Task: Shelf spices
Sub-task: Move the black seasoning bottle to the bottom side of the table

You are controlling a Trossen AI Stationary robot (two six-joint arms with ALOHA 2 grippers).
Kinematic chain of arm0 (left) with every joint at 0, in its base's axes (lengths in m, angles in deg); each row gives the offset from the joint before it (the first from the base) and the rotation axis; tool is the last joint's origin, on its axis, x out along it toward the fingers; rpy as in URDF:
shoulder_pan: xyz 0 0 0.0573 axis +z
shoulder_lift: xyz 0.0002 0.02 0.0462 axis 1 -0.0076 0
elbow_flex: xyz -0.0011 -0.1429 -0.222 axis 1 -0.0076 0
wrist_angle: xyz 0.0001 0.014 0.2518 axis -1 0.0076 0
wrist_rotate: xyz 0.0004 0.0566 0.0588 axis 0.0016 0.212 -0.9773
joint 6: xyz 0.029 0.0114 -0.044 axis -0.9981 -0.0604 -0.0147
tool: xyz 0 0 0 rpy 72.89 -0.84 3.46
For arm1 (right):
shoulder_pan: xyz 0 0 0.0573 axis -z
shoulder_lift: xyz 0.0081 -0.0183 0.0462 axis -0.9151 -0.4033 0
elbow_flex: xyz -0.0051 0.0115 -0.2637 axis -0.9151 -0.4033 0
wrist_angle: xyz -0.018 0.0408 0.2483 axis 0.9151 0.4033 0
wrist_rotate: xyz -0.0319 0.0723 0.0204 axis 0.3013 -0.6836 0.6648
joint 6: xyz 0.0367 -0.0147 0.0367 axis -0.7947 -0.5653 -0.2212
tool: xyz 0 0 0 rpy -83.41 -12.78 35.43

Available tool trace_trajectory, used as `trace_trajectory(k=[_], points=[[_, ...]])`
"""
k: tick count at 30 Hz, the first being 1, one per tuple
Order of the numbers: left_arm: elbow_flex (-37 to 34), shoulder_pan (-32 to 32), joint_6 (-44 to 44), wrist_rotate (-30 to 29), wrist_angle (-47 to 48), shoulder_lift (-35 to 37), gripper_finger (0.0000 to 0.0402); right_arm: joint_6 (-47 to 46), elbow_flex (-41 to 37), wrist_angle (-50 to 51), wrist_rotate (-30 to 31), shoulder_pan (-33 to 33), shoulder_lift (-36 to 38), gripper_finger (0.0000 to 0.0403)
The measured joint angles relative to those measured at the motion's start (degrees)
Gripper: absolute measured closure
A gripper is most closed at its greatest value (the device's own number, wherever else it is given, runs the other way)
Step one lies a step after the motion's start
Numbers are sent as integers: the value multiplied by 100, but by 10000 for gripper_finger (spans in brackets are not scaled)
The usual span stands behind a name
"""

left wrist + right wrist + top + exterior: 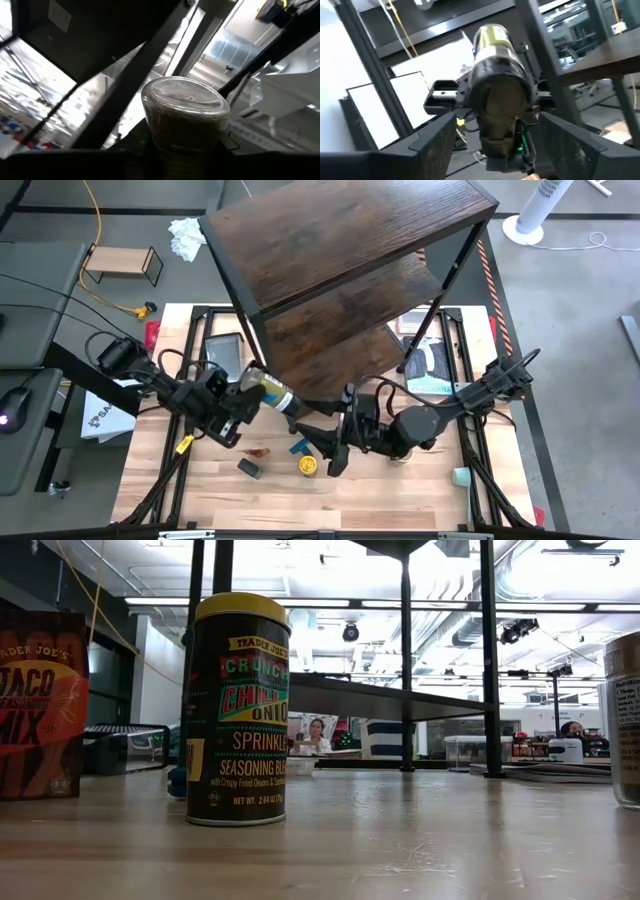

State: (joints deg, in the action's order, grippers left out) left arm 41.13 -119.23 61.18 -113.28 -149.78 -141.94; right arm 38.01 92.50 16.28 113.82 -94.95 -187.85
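Note:
My left gripper is shut on a spice jar with a yellow label, held in the air at the front of the shelf, which has dark wood boards in a black frame. In the right wrist view the jar sticks out beyond that gripper. My right gripper stands open just to the jar's right, with nothing between its fingers. On the table stand a yellow-lidded jar, a dark grey box and a reddish packet, with another jar at the low view's right edge. My left gripper holds the jar by its body, at the end away from the shelf, between its two fingers. The jar lies across the fingers, its dark cap end slanting down toward my right gripper, lifted clear of the table. My own hand hides the exact place of contact in the left wrist view.
A blue plastic piece lies beside the yellow-lidded jar. Printed sheets and a dark tablet lie under the shelf. A pale cup stands near the right edge. A small light-wood rack sits on the floor beyond the table.

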Motion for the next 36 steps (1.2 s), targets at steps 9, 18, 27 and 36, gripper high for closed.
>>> trace_trajectory(k=[9, 18, 27, 36], points=[[7, 51, 482, -41, 517, -8, 305, 300, 2, -236, -253, 209, -2, 127], [7, 51, 304, -171, 523, -10, 305, 423, 2, -208, -274, 223, -2, 140], [2, 67, 134, -223, 445, -10, 305, 406, 11, -255, -405, 243, 13, 239], [28, 61, 64, -244, 335, -14, 239, 302, 22, -381, -771, 241, 28, 402]])
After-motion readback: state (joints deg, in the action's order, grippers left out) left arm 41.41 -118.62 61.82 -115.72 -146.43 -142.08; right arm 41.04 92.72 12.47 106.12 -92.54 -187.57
